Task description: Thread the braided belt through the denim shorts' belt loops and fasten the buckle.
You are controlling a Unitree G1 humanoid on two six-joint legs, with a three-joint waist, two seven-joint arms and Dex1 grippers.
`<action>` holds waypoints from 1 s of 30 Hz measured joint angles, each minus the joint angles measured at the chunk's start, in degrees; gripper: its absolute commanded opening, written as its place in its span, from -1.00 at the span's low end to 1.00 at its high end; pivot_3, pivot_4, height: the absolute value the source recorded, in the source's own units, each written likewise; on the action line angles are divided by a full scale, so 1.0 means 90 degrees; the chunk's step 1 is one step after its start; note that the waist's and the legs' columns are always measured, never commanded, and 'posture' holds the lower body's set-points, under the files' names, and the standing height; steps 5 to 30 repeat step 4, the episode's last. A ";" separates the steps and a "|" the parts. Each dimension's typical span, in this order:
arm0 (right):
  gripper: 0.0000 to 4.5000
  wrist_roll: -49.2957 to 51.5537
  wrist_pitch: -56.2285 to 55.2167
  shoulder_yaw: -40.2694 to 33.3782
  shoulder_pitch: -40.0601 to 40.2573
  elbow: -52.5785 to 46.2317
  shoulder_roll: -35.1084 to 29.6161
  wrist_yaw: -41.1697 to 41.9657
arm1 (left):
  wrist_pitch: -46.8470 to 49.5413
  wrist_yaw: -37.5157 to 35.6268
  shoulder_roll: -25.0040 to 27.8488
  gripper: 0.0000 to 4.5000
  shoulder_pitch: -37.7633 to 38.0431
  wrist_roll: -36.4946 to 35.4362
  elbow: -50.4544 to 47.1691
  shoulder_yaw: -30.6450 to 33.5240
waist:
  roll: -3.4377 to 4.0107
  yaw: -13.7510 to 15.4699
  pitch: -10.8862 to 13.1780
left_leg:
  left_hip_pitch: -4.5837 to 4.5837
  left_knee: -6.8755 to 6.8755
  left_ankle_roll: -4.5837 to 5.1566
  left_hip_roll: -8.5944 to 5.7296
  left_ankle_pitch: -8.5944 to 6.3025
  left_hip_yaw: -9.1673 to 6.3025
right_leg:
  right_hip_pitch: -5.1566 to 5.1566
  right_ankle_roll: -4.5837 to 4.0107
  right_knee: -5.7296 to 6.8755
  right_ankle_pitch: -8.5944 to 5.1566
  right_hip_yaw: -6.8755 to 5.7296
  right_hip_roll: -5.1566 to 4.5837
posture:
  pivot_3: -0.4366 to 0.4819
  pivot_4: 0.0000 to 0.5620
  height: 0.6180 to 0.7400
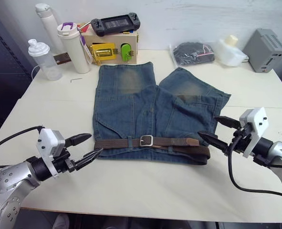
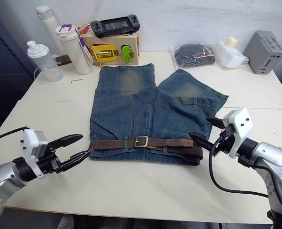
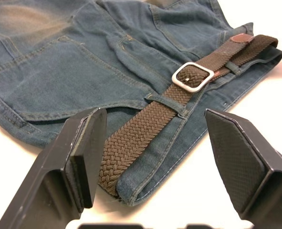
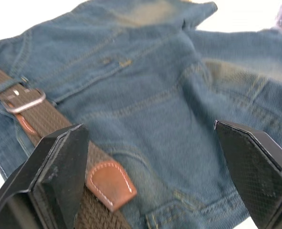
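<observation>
At the table's left edge the left gripper hovers just off the waistband's left end, its two black fingers spread apart and holding nothing. Behind it, at the back left, a clear shaker bottle stands with a white lid; whether anything is inside cannot be told. Next to it rise a slim white flask and a white tumbler with a purple loop on its lid, both closed and opaque. Beside them sits a wooden latch box with a yellow plate and a green catch on its front and a black handheld console resting on top. The denim shorts lie flat in the middle of the table, legs toward the back and waistband toward the near edge. The braided belt runs along that waistband under the belt loops, its silver buckle closed near the middle and its leather-tipped tail lying toward the right. At the back right lie a clear bag of dark items, a whitish jug and a grey box. The right gripper hangs by the belt's right end, fingers wide and empty
</observation>
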 measured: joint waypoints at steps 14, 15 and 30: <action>0.97 -0.0041 -0.0075 0.0070 0.0001 0.0000 0.0001 -0.0092 | -0.0003 0.0020 -0.0056 0.60 -0.0003 0.0056 0.0001 -0.0065 | -0.0002 -0.0010 0.0001 | 0.0000 0.0000 0.0000 0.0001 0.0000 0.0000 | 0.0000 0.0000 0.0001 0.0000 0.0000 0.0001 | -0.05 -0.47 1.00; 0.97 -0.0041 -0.0075 0.0070 0.0001 0.0000 0.0001 -0.0092 | -0.0003 0.0020 -0.0056 0.60 -0.0003 0.0056 0.0001 -0.0065 | -0.0002 -0.0010 0.0001 | 0.0000 0.0000 0.0000 0.0001 0.0000 0.0000 | 0.0000 0.0000 0.0001 0.0000 0.0000 0.0001 | -0.05 -0.47 1.00; 0.97 -0.0041 -0.0075 0.0070 0.0001 0.0000 0.0001 -0.0092 | -0.0003 0.0020 -0.0056 0.60 -0.0003 0.0056 0.0001 -0.0065 | -0.0002 -0.0010 0.0001 | 0.0000 0.0000 0.0000 0.0001 0.0000 0.0000 | 0.0000 0.0000 0.0001 0.0000 0.0000 0.0001 | -0.05 -0.47 1.00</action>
